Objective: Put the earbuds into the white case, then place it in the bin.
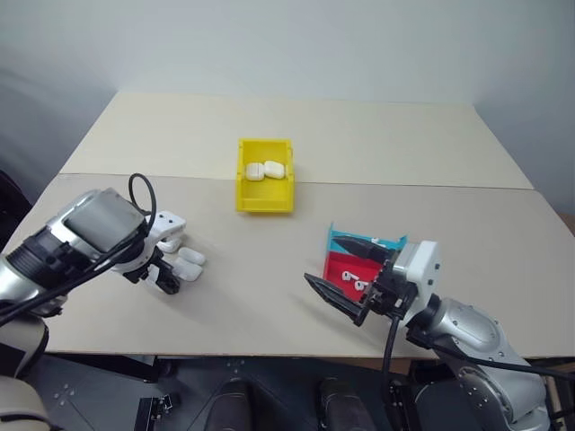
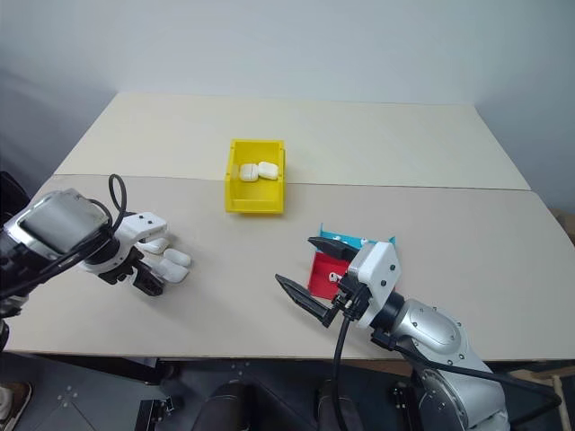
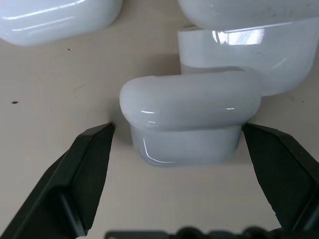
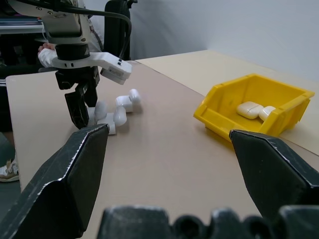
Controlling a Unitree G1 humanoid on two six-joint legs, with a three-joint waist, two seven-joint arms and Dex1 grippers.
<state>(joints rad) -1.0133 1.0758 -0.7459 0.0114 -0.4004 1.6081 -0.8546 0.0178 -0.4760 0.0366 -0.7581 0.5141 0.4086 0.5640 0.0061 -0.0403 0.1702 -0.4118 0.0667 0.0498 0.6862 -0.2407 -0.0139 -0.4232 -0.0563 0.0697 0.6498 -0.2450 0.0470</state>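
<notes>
Left gripper (image 3: 177, 144) hangs wide open astride an open white case (image 3: 189, 122) near the table's (image 1: 377, 153) left front edge, so I'd lower squarely, pinch its base only, sparing the neighbouring cases.

A yellow bin (image 2: 255, 189) holding two white cases sits mid-bench (image 2: 377, 153). The left pincer (image 2: 149, 277) hangs spread over white cases (image 2: 172, 261); the right pincer (image 2: 312, 274) gapes beside a red tray (image 2: 322, 272).
</notes>
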